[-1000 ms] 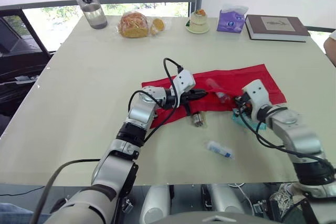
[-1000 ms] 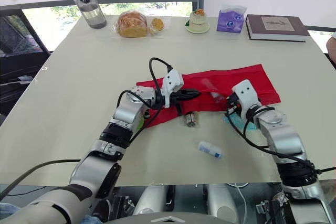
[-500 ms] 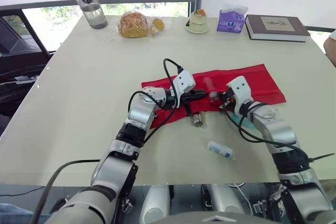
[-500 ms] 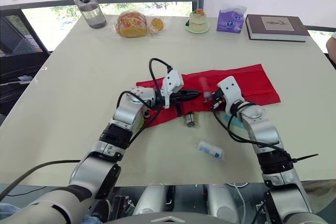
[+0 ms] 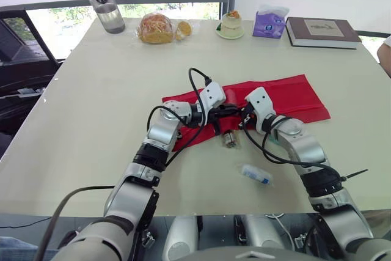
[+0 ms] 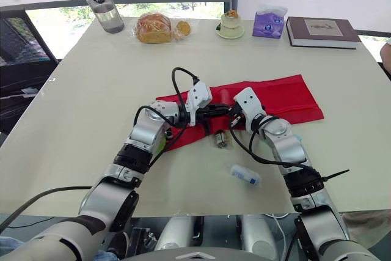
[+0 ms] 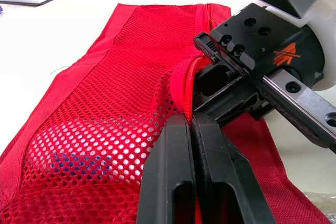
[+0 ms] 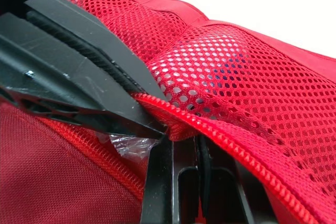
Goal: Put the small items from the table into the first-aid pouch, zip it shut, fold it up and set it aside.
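The red first-aid pouch lies unfolded across the middle of the table. My left gripper is shut on its raised zipper edge over the mesh pocket. My right gripper is tip to tip with the left one at that opening, shut at the zipper edge. In the right wrist view its fingers sit under the lifted zipper edge. A small roll and a white-and-blue tube lie on the table in front of the pouch.
Along the far edge stand a water bottle, bagged bread, a small cake on a plate, a purple tissue pack and a book. A person's arm shows at the right edge.
My right gripper has travelled left over the pouch until it meets the left gripper. The left arm has stayed put, holding the zipper edge.
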Motion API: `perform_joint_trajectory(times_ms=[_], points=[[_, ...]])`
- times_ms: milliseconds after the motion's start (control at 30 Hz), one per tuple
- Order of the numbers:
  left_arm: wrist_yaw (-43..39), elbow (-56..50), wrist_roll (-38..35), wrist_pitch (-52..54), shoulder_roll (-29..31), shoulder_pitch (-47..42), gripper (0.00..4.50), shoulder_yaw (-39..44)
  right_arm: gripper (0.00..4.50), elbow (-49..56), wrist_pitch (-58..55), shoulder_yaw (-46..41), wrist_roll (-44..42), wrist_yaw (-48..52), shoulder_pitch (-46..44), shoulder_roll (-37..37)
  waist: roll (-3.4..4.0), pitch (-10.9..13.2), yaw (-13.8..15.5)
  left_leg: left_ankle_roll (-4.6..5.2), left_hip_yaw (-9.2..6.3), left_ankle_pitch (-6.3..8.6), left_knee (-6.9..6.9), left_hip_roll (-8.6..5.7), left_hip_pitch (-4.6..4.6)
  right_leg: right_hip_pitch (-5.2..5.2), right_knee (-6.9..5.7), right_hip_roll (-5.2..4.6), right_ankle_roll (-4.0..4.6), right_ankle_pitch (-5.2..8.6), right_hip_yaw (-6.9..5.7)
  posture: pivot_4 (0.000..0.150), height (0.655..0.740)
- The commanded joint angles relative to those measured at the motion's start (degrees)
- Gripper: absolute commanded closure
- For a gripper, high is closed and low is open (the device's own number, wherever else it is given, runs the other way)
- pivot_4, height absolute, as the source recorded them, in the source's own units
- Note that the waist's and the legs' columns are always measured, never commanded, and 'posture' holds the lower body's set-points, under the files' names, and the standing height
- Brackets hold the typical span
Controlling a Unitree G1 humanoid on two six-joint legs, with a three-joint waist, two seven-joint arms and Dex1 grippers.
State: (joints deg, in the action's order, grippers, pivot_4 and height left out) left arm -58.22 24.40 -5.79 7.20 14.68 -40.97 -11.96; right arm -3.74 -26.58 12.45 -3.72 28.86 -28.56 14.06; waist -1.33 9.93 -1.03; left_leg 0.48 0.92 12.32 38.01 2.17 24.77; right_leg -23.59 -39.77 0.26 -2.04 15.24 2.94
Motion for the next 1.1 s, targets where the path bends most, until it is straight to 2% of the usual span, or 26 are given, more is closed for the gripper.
perform_joint_trajectory(times_ms=[33,167,267,367,533,667,767,867,900,933,967,1033,1067,1100], points=[[0.10,-1.65,-0.22,-1.31,-0.32,-0.37,4.50,-0.27,4.45,3.39,1.32,-0.57,-0.17,0.80,0.04,0.67,0.00,0.00,0.02,0.00,0.00,0.00,0.00,0.00,0.00,0.00,0.00,0.00,0.00,0.00,0.00,0.150,0.7400],[-0.07,0.39,-0.44,-1.92,0.83,-1.44,4.50,0.95,4.45,8.45,3.00,-0.23,1.31,4.05,2.66,6.46,0.00,0.00,0.20,0.00,-0.01,0.00,0.00,-0.02,0.04,0.00,0.03,-0.04,0.00,0.00,-0.02,0.150,0.7400],[0.67,4.34,-0.12,-3.57,2.27,-3.57,4.50,2.46,4.45,15.09,-1.29,-3.49,-2.35,5.47,4.82,8.61,0.00,0.01,0.06,0.00,0.00,0.00,0.00,-0.01,0.01,0.00,0.03,-0.02,-0.01,0.01,-0.01,0.150,0.7400],[0.89,7.64,-0.10,-5.26,3.23,-5.14,4.50,3.09,4.45,19.38,-0.92,-6.29,-5.02,7.67,7.49,11.10,0.00,0.01,-0.07,0.00,-0.03,0.00,0.00,0.03,-0.02,0.00,0.00,0.06,-0.02,0.01,-0.01,0.150,0.7400],[0.48,10.57,-0.06,-7.23,4.73,-5.98,4.50,3.93,4.45,25.08,8.62,-18.24,-16.81,18.88,18.17,15.84,-0.01,0.02,0.24,0.00,-0.04,0.00,-0.02,0.00,0.02,0.01,0.06,0.05,-0.03,0.02,-0.04,0.150,0.7400],[0.35,12.78,0.23,-8.70,6.10,-6.18,4.50,4.24,4.45,26.51,2.18,-30.76,-30.80,29.05,22.61,24.42,-0.02,0.07,0.23,0.03,0.06,0.02,-0.04,-0.05,0.02,0.02,0.12,-0.10,-0.04,0.01,0.05,0.150,0.7400],[0.00,15.37,0.28,-10.22,7.46,-6.77,4.50,4.76,3.69,26.36,-2.25,-39.88,-38.89,39.39,27.62,33.69,-0.03,0.08,0.19,0.04,0.07,0.03,-0.01,-0.01,-0.03,0.04,0.10,-0.04,-0.04,0.01,0.03,0.150,0.7400],[0.09,19.58,0.75,-12.52,8.81,-7.73,4.50,5.11,2.61,25.13,-8.03,-48.98,-44.86,47.88,32.16,42.70,-0.02,0.09,-0.04,0.04,0.01,0.03,-0.12,0.00,-0.07,0.04,0.06,0.02,-0.02,0.03,0.00,0.150,0.7400],[0.51,21.35,0.72,-13.10,9.05,-8.21,4.50,5.46,2.15,24.59,-9.25,-51.24,-45.87,50.02,33.01,45.12,-0.02,0.09,-0.11,0.04,0.04,0.03,-0.15,0.02,-0.11,0.03,0.07,0.04,-0.02,0.03,0.04,0.150,0.7400],[1.44,23.51,0.98,-13.72,9.22,-8.87,4.50,5.73,1.88,22.88,-9.43,-53.41,-46.11,51.90,32.71,47.33,-0.03,0.09,-0.25,0.04,0.05,0.03,-0.17,0.02,-0.12,0.03,0.08,0.04,-0.03,0.03,0.06,0.150,0.7400],[2.06,25.28,1.13,-14.11,9.28,-9.44,4.50,5.96,1.37,20.44,-9.83,-55.66,-46.19,53.67,31.92,49.73,-0.03,0.09,-0.34,0.04,0.05,0.03,-0.18,0.02,-0.14,0.04,0.08,0.05,-0.08,0.06,0.06,0.150,0.7400],[2.47,27.45,1.41,-14.85,9.24,-10.28,4.50,6.21,0.79,17.26,-10.35,-58.34,-46.19,55.84,31.07,52.59,-0.04,0.09,-0.41,0.04,0.05,0.02,-0.17,0.02,-0.14,0.04,0.06,0.04,-0.20,0.12,0.06,0.150,0.7400],[2.26,28.07,1.54,-15.23,9.22,-10.64,4.50,6.20,0.28,15.63,-10.76,-59.91,-45.79,57.59,31.22,54.23,-0.04,0.10,-0.44,0.03,0.05,0.02,-0.15,0.01,-0.13,0.04,0.06,0.03,-0.21,0.12,0.06,0.150,0.7400],[2.12,28.65,1.66,-15.62,9.20,-10.97,4.50,6.18,0.12,14.57,-10.99,-60.84,-45.47,58.85,31.35,55.29,-0.04,0.10,-0.42,0.04,0.07,0.02,-0.12,-0.02,-0.12,0.03,0.05,0.00,-0.22,0.12,0.07,0.150,0.7400]])
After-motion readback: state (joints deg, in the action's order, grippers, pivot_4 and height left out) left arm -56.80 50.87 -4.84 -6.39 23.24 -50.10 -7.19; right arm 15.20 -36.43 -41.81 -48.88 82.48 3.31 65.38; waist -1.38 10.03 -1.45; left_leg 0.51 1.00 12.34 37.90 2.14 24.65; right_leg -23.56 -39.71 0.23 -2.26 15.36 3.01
